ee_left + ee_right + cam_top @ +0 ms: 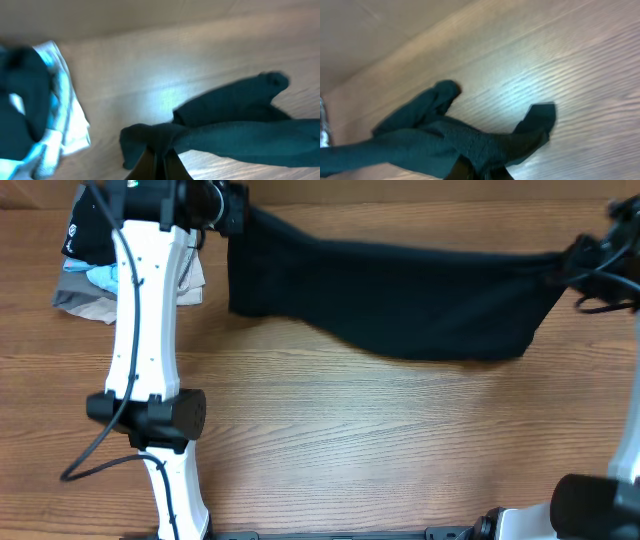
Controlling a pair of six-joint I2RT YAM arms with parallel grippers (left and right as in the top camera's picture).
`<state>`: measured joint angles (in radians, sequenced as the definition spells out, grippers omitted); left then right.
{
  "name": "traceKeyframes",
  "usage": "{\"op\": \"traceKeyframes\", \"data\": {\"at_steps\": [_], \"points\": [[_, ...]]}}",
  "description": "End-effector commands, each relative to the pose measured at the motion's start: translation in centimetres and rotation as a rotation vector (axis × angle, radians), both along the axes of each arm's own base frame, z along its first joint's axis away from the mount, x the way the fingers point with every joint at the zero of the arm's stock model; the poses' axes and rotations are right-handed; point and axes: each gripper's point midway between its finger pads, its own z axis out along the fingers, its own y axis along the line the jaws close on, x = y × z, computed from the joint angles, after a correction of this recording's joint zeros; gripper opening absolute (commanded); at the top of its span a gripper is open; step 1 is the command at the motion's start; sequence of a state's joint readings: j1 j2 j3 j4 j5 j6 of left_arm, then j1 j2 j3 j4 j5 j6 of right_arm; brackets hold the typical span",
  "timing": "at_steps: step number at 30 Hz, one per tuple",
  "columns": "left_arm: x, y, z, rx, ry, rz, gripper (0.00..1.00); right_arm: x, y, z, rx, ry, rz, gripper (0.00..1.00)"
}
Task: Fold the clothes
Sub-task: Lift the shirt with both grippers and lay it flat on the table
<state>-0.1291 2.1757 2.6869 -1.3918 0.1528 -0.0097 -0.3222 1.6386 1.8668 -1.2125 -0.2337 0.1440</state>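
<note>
The large plain black garment (400, 290) hangs stretched across the far half of the table, held up between both arms, its lower edge sagging toward the wood. My left gripper (228, 210) is shut on its left end; in the left wrist view the fingers (159, 162) pinch bunched dark fabric (225, 130). My right gripper (585, 260) is shut on its right end; in the right wrist view the fingers (480, 172) clamp gathered fabric (445, 140). No white label shows.
A pile of folded pieces (100, 265) lies at the far left: a black one with a white logo on light-blue, grey and beige ones. It also shows in the left wrist view (35, 115). The wooden table (400, 440) spreads in front.
</note>
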Motion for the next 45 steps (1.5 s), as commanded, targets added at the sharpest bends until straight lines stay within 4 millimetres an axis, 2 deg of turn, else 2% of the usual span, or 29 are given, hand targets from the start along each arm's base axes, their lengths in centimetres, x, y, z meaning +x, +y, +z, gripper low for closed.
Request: {"op": "traceKeyframes", "data": {"at_steps": [1, 5, 9, 14, 18, 21, 25, 34, 36, 40, 45], "points": [[-2.5, 0.7, 8.2, -0.031, -0.196, 0.022, 0.04, -1.4, -1.1, 6.4, -0.065, -0.123, -0.024, 0.04], [-5.5, 1.1, 14.0, -0.051, -0.34, 0.021, 0.04, -4.0, -1.7, 10.8, -0.102, -0.175, -0.046, 0.04], [-9.2, 1.5, 18.6, -0.066, -0.454, 0.021, 0.04, -7.2, -2.1, 14.5, -0.127, -0.222, -0.089, 0.04], [-13.8, 2.1, 23.1, -0.082, -0.578, 0.021, 0.04, -10.4, -1.4, 18.3, -0.176, -0.307, -0.109, 0.04], [-15.9, 3.3, 25.1, -0.064, -0.646, 0.065, 0.04, -12.1, -0.4, 20.5, -0.204, -0.377, -0.096, 0.04], [-16.0, 3.6, 25.2, -0.053, -0.649, 0.083, 0.04, -12.5, -0.2, 20.7, -0.207, -0.381, -0.095, 0.04], [-14.8, 3.6, 24.3, -0.044, -0.624, 0.085, 0.04, -12.1, -0.2, 19.9, -0.197, -0.351, -0.087, 0.04], [-8.6, 3.6, 20.4, -0.003, -0.541, 0.121, 0.04, -8.9, -0.8, 17.5, -0.146, -0.284, -0.03, 0.04], [-7.8, 3.8, 19.9, 0.009, -0.533, 0.135, 0.04, -8.7, -1.0, 17.3, -0.145, -0.282, -0.03, 0.04], [-8.0, 4.1, 21.0, 0.011, -0.573, 0.15, 0.04, -9.1, -0.8, 18.5, -0.166, -0.326, -0.031, 0.04], [-10.7, 4.4, 24.0, -0.006, -0.653, 0.153, 0.04, -11.4, 0.4, 20.9, -0.203, -0.402, -0.031, 0.04]]}}
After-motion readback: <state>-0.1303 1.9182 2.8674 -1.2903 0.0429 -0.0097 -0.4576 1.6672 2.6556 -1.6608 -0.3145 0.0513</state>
